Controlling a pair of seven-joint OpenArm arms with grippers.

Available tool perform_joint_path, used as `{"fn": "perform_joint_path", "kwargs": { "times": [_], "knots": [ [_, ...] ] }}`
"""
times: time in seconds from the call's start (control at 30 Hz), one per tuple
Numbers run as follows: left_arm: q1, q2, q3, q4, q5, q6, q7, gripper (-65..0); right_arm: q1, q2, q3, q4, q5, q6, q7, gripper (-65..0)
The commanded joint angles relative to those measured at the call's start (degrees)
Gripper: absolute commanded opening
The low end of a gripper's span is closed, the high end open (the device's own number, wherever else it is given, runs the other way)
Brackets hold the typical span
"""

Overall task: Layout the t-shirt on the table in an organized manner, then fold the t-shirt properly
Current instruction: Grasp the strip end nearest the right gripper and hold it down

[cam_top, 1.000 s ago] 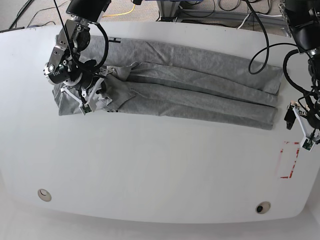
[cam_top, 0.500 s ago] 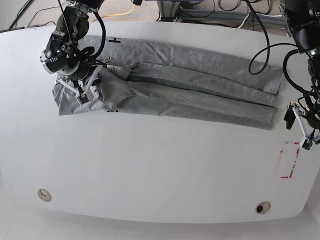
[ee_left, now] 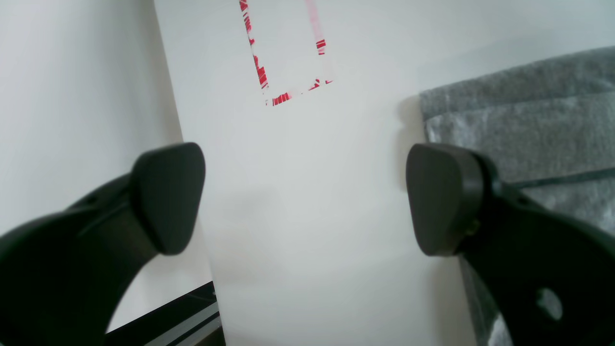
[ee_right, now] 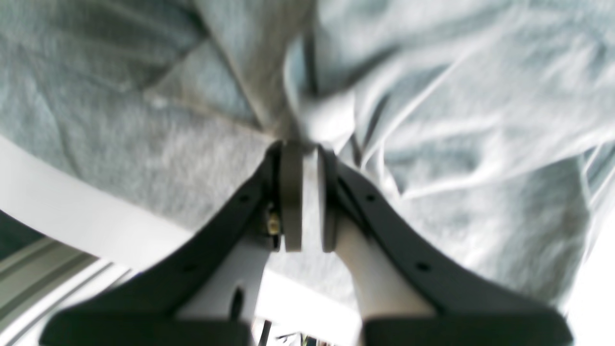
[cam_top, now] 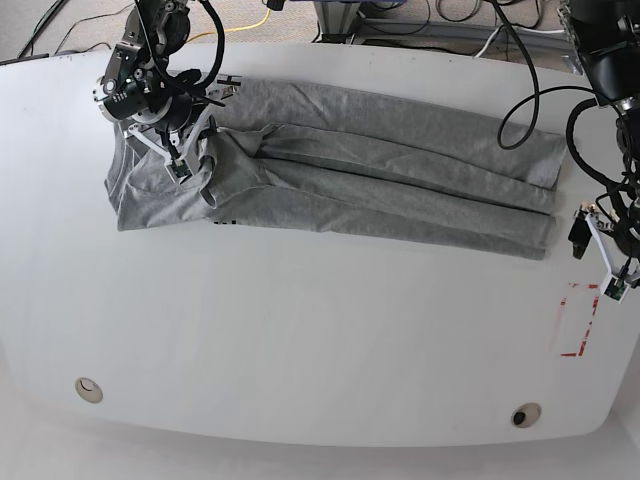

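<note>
The heather-grey t-shirt [cam_top: 380, 175] lies in long lengthwise folds across the far half of the white table [cam_top: 300, 330]. My right gripper [cam_top: 185, 158] is over its left end, shut on a pinched ridge of the cloth. The right wrist view shows its pads [ee_right: 290, 192] clamped on that fold [ee_right: 288, 115], with the t-shirt [ee_right: 480, 120] spread beneath. My left gripper [cam_top: 600, 250] hovers open just off the shirt's right end. In the left wrist view the left gripper [ee_left: 305, 197] holds nothing, and the shirt's edge [ee_left: 528, 125] sits beside its right finger.
A red tape rectangle [cam_top: 578, 320] marks the table near the right edge, also visible as red tape [ee_left: 283, 53] ahead of the left gripper. Two round grommets [cam_top: 88, 389] [cam_top: 525, 414] sit near the front edge. Cables hang behind the table.
My right gripper has moved toward the table's far edge with the pinched cloth, pulling the shirt's left end back and flatter. The left arm has stayed still.
</note>
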Motion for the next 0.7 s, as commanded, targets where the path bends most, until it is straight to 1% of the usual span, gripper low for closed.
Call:
{"fn": "perform_joint_path", "kwargs": {
  "times": [0.0, 0.17, 0.23, 0.3, 0.37, 0.43, 0.53, 0.6, 0.67],
  "knots": [
    [-1.05, -1.18, -0.19, 0.79, -0.20, 0.38, -0.78, -0.1, 0.01, -0.40, 0.13, 1.30, 0.52, -0.03, 0.09, -59.5],
    [-0.96, -1.18, -0.19, 0.79, -0.20, 0.38, -0.78, -0.1, -0.07, -0.49, 0.13, 1.30, 0.52, -0.03, 0.09, -59.0],
    [-0.96, -1.18, -0.19, 0.79, -0.20, 0.38, -0.78, -0.1, -0.07, -0.49, 0.21, 1.30, 0.52, -0.03, 0.09, -56.0],
    [-0.96, -1.18, -0.19, 0.79, -0.20, 0.38, -0.78, -0.1, -0.07, -0.40, 0.21, 1.30, 0.43, -0.03, 0.09, -50.3],
    [-0.17, -1.18, -0.19, 0.88, -0.37, 0.38, -0.69, -0.1, -0.07, -0.13, 0.21, 1.30, 0.17, -0.03, 0.09, -42.2],
    [0.62, -0.38, -0.19, 1.32, -0.37, 0.38, -0.78, -0.1, -0.07, 1.10, 0.21, 1.30, 0.17, -0.03, 0.09, -33.1],
    [1.15, 0.85, -0.19, 2.64, -0.37, 0.38, -0.69, -0.1, 0.10, 2.59, 0.21, 1.30, 0.34, -0.03, 0.09, -22.2],
    [2.38, 2.34, -0.19, 4.04, -0.37, 0.38, -0.69, -0.1, 0.28, 3.56, 0.21, 1.30, 0.34, -0.03, 0.09, -16.0],
    [3.70, 3.57, -0.28, 5.63, -0.37, 0.38, -0.69, -0.1, 0.45, 4.61, 0.21, 1.39, 0.43, -0.03, 0.09, -13.2]
  ]
}}
